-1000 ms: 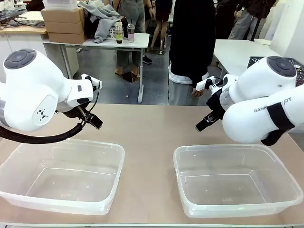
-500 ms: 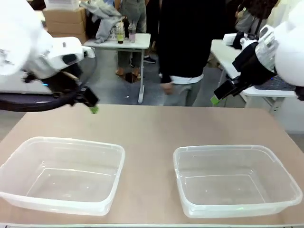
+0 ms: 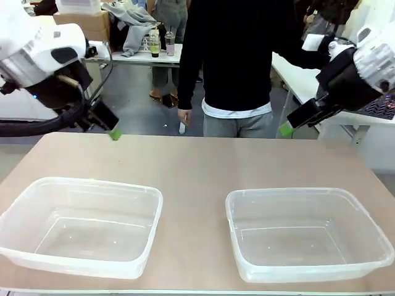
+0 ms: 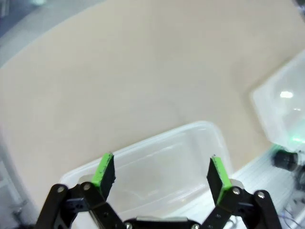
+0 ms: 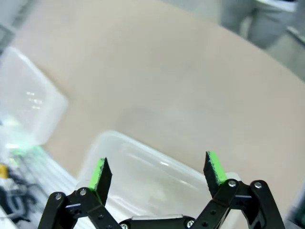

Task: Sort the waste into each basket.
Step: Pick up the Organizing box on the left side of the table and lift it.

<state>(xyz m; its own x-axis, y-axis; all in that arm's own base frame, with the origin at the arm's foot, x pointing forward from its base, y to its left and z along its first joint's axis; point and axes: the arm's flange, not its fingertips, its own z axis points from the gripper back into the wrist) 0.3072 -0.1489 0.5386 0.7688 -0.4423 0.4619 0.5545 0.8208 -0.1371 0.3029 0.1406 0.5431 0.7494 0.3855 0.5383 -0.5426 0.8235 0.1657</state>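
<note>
Nearest the robot's side of the table sit two clear, colourless rectangular plastic tubs with rounded corners and rolled rims, the left tub (image 3: 92,182) and the right tub (image 3: 290,192), side by side with a strip of table between them. Both are empty; only their clear floors show through.

Beyond them the flat tan tabletop (image 3: 197,157) runs bare to its far edge. Where the waste is, I cannot tell.

Raised above the far left part of the table, the black, green-padded left gripper (image 4: 161,171) has its jaws spread wide and holds nothing. The matching right gripper (image 5: 157,169) hangs over the far edge towards the right, equally wide and empty.

At the far side a person in a black long-sleeved top (image 3: 231,55) stands close to the table, one hand (image 3: 183,117) hanging low. Whether it holds anything is too small to tell.

As I judge it, the sorting has not begun. Every can and bottle has yet to be gripped and dropped into its tub, probably one kind to each.
</note>
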